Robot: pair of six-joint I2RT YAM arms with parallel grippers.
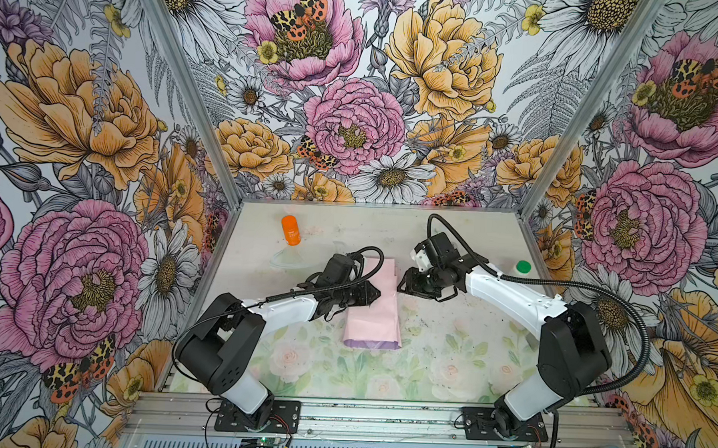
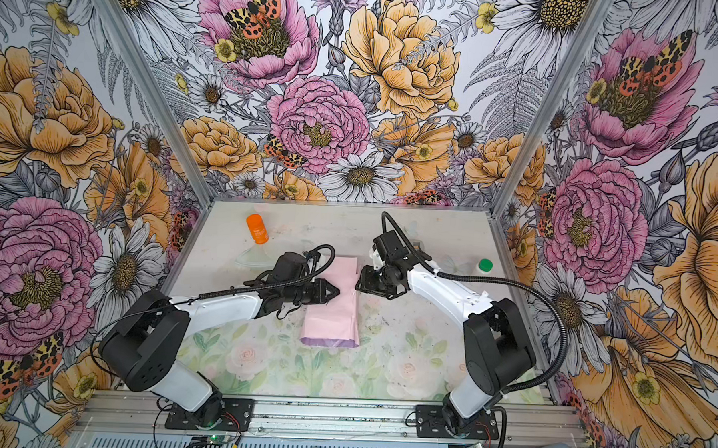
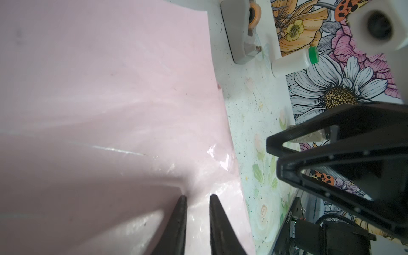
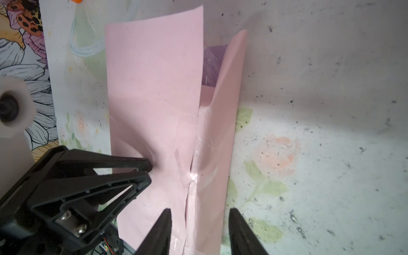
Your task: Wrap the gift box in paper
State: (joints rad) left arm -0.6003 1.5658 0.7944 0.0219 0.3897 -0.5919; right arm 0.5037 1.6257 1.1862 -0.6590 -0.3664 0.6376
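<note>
Folded pink paper (image 1: 372, 317) lies on the counter (image 1: 447, 345), between both end effectors. Left end effector (image 3: 197, 196) presses it, fingers barely parted, gripping nothing; right end effector (image 4: 199, 212) hangs released over the seam. Gift box hidden.

Robot lab test cell. Enclosed booth: floral-printed wall panels (image 1: 354, 108) on three sides, held in bare aluminium frame posts (image 1: 184, 80). Left arm (image 1: 287, 309) and right arm (image 1: 512, 290) bolted through black base plates (image 1: 288, 415) onto an aluminium rail (image 1: 382, 417) at the front edge. Exposed circuit board (image 1: 262, 440) with lit green LED and loose wiring below the rail. Scuffed, speckled floral-print table surface (image 1: 447, 353). Loose props on it: orange bottle (image 1: 291, 229), white bottle with green cap (image 3: 291, 64), grey tape dispenser (image 3: 239, 33).
</note>
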